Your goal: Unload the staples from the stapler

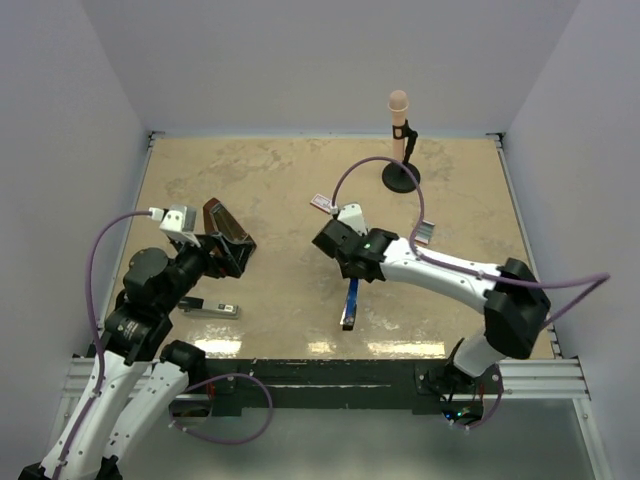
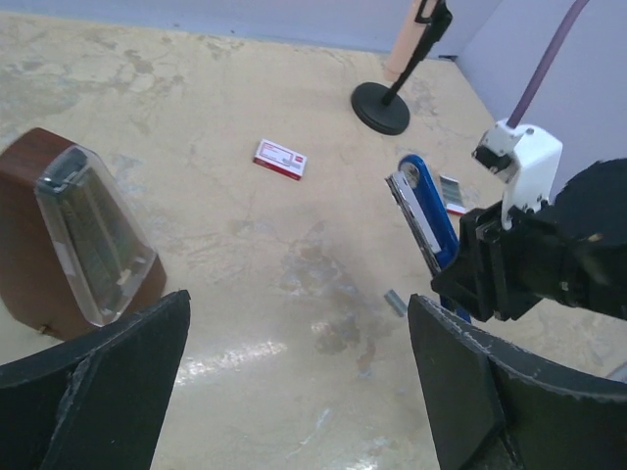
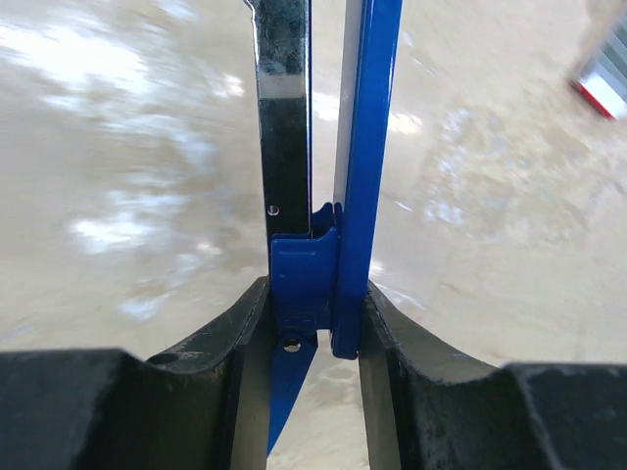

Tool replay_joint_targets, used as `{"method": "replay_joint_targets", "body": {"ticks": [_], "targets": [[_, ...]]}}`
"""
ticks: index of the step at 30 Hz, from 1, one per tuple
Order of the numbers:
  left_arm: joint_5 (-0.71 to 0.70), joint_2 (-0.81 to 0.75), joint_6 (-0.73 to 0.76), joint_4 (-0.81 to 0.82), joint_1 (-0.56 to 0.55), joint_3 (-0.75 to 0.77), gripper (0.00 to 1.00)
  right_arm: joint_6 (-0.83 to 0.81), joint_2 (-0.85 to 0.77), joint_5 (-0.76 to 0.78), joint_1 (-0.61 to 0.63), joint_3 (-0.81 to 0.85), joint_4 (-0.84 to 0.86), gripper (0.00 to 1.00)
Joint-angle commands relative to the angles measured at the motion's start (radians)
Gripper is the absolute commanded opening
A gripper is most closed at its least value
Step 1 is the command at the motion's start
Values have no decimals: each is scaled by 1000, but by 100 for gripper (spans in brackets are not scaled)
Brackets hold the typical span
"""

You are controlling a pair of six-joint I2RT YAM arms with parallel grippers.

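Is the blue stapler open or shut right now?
Open. The stapler, clamped in the right gripper, has its blue arm spread apart from the silver magazine.

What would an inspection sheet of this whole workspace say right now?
Surface: beige marbled table, glare patches near the front edge.
Job's things: blue stapler held in the right gripper; small grey strip, apparently the staples, lying on the table near it.
Clutter: metronome, microphone stand, red-and-white box, dark tool by the left arm.
Grippers: left gripper wide open, empty; right gripper shut on the stapler's hinge end.
Cables: purple cables loop off both wrists.
Surroundings: plain pale walls on three sides.
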Motion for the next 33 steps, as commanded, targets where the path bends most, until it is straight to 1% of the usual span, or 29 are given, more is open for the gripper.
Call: {"method": "replay_joint_targets", "body": {"ticks": [1, 2, 3, 4, 6, 7, 8, 9, 10, 13, 15, 16, 17, 19, 21, 23, 25, 27, 30, 31, 33], "targets": [[130, 36, -100, 58, 6, 34, 96, -115, -141, -196, 1, -35, 218, 0], [145, 44, -106, 70, 6, 39, 96, -126, -162, -231, 1, -47, 251, 0], [160, 52, -112, 78, 6, 45, 95, -145, -216, -315, 1, -63, 286, 0], [198, 72, -122, 87, 4, 56, 95, -155, -242, -357, 1, -96, 370, 0], [236, 96, -129, 115, 4, 68, 94, -159, -326, -453, -6, -142, 467, 0], [272, 121, -138, 122, 6, 79, 93, -158, -349, -584, -14, -187, 517, 0], [286, 134, -146, 141, 6, 79, 93, -152, -366, -634, -20, -205, 605, 0], [303, 145, -154, 154, 6, 82, 93, -134, -380, -676, -28, -221, 640, 0], [337, 164, -171, 170, 6, 79, 93, -129, -409, -754, -28, -251, 676, 0], [410, 194, -210, 248, 6, 53, 93, -100, -460, -880, -28, -305, 852, 0], [446, 207, -241, 325, 6, 18, 95, -78, -484, -931, -29, -325, 909, 0], [475, 210, -253, 351, 6, 5, 95, -69, -509, -952, -29, -348, 970, 0], [487, 213, -264, 389, 6, -7, 96, -58, -517, -1002, -29, -359, 1004, 0], [519, 227, -299, 455, 6, -38, 96, -23, -527, -1059, -29, -380, 1080, 0], [544, 242, -336, 522, 6, -62, 96, 12, -532, -1116, -29, -397, 1121, 0], [575, 250, -365, 593, 6, -76, 96, 43, -534, -1152, -29, -419, 1209, 0], [598, 256, -407, 637, 4, -95, 95, 81, -529, -1199, -31, -442, 1269, 0], [613, 257, -448, 708, 6, -113, 94, 91, -515, -1225, -31, -449, 1279, 0], [636, 256, -488, 777, 6, -131, 84, 95, -511, -1241, -29, -466, 1296, 0], [644, 257, -493, 785, 4, -136, 73, 98, -514, -1233, -31, -471, 1299, 0], [647, 257, -516, 799, 6, -144, 62, 104, -515, -1228, -31, -482, 1305, 0]]}}
